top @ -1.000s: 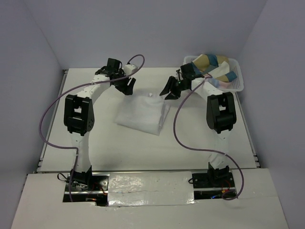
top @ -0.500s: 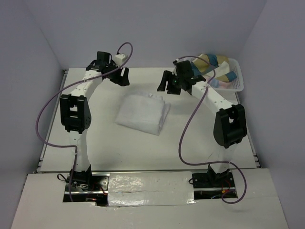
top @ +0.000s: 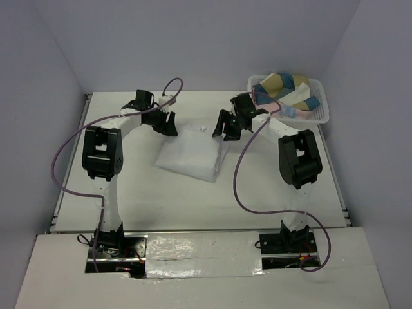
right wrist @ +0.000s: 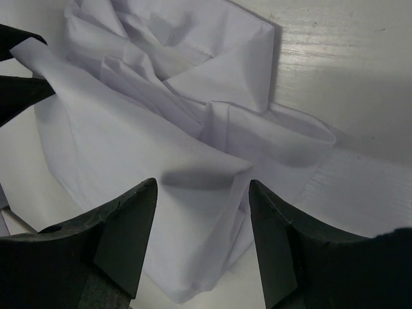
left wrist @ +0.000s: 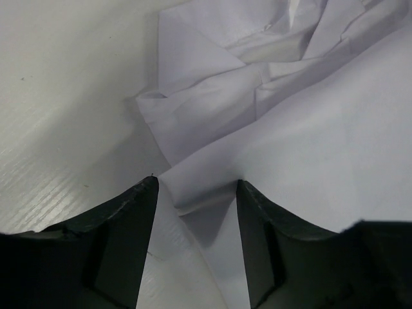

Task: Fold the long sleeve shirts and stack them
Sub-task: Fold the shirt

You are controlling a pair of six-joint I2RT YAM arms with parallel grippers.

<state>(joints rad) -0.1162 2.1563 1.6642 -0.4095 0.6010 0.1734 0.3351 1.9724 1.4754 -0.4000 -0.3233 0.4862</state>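
Note:
A folded white long sleeve shirt (top: 193, 153) lies in the middle of the table (top: 129, 187). My left gripper (top: 168, 123) is open at the shirt's far left corner; in the left wrist view its jaws straddle a cloth edge (left wrist: 199, 193) of the shirt (left wrist: 309, 148). My right gripper (top: 225, 127) is open at the shirt's far right corner; in the right wrist view its jaws straddle a fold (right wrist: 212, 177) of the shirt (right wrist: 129, 141). Neither holds cloth.
A white lattice basket (top: 320, 103) with coloured and white garments (top: 286, 87) stands at the far right corner. Purple cables loop beside both arms. White walls close in the table's left, back and right.
Both grippers lifted and swung toward the far edge half a second ago, then came back down onto the shirt's far corners. The shirt has not moved.

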